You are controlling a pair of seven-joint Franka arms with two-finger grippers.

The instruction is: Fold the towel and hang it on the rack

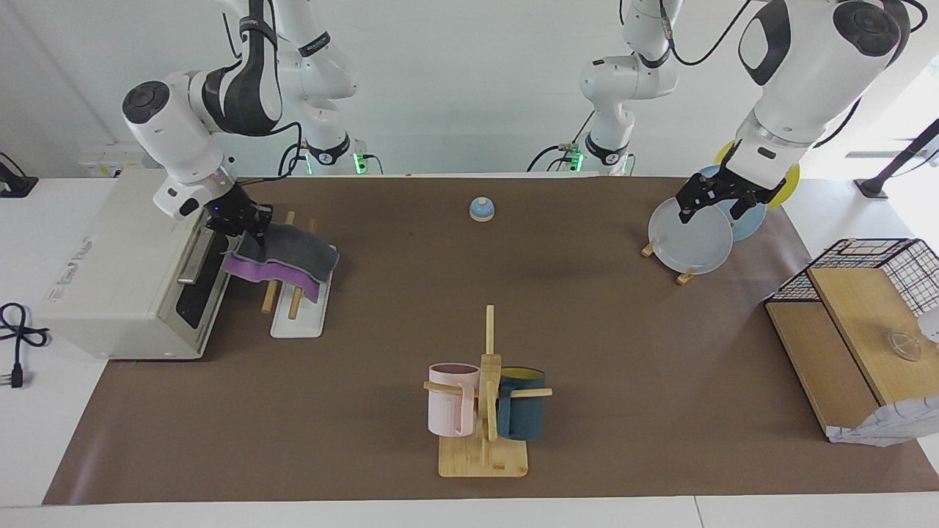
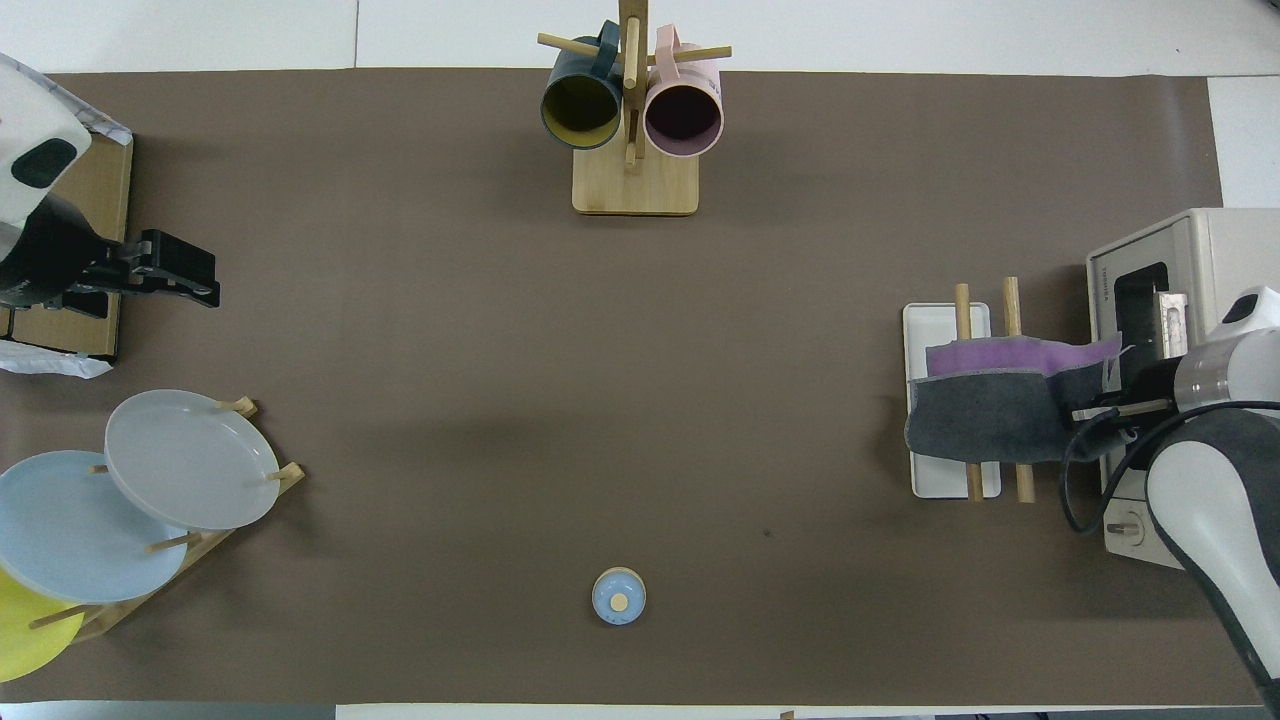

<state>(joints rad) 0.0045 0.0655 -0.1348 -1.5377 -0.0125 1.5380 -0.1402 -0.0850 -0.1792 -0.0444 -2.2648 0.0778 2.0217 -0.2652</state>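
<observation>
Two glossy white Franka arms with rounded shells are showing dark grey joint bands and round dark caps at the elbows. Black cables are looping along the upper links and trailing from the wrists. Green lights are glowing at both bases. The right black two-finger end effector [image 1: 246, 220] and the left black two-finger end effector [image 1: 715, 198] are contrasting sharply with the white wrists.
</observation>
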